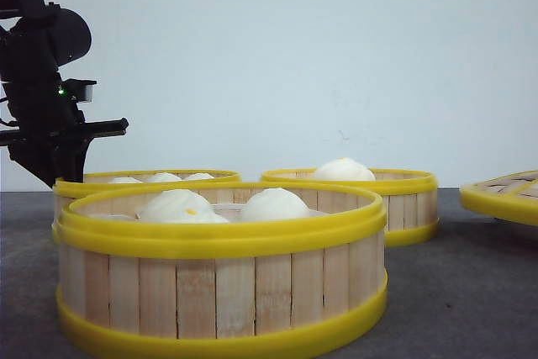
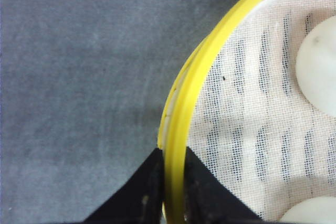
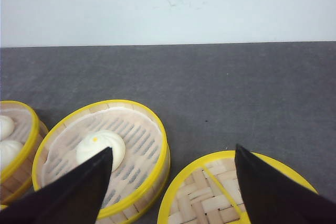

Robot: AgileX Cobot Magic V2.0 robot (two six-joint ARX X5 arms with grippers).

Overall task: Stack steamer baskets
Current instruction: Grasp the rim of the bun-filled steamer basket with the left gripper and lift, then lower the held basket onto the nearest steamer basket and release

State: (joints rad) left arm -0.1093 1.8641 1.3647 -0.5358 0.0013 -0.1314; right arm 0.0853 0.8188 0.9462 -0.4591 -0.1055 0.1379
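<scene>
While both arms work over it, worktop [image 3: 236, 82]: dark grey cloth-like surface carrying three steamer baskets and a lid.
Near steamer basket [image 1: 220, 292]: closest to the front camera, well apart from either set of jaws; holds three white buns.
Left rear steamer basket [image 1: 71, 187]: its yellow top ring [image 2: 181, 124] runs between the left jaws; white mesh liner and buns lie inside.
Right rear steamer basket [image 3: 102, 156]: just ahead of the right jaws, toward their left finger; holds one bun [image 3: 101, 148] with an orange dot.
Woven lid [image 3: 210, 192]: flat, yellow-rimmed, directly below the right jaws, not touched.
Left gripper [image 2: 173, 174]: jaws narrow, pinching the left rear basket's rim, one finger outside, one inside.
Right gripper [image 3: 173, 182]: jaws wide, holding nothing, hovering above the lid.
</scene>
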